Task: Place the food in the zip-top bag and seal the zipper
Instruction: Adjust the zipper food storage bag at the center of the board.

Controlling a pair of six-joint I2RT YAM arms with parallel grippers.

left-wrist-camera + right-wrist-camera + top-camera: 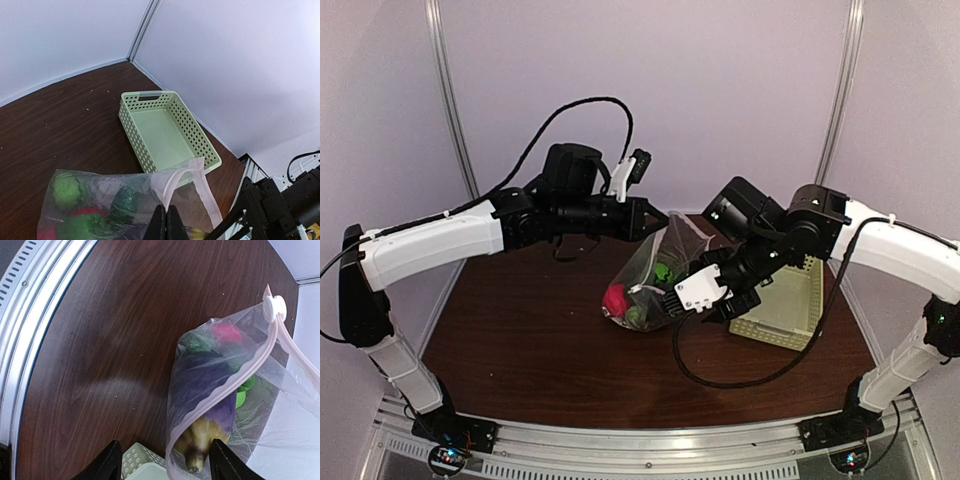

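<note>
The clear crinkly plastic zip-top bag point(655, 262) sits on the dark brown wooden table point(520, 320), just beside the pale green perforated plastic basket point(150, 100). The left gripper point(167, 227) has its 2 fingers pressed together on the pale pink zipper strip point(235, 385) at the bag's mouth and holds this edge raised. The right gripper point(167, 462) has its 2 fingers spread apart, 1 on each side of the lower end of the mouth, without pinching it. The toy food pieces are inside the bag: a dark purple piece point(207, 395), a red round piece point(616, 298) and a green round piece point(66, 187).
</note>
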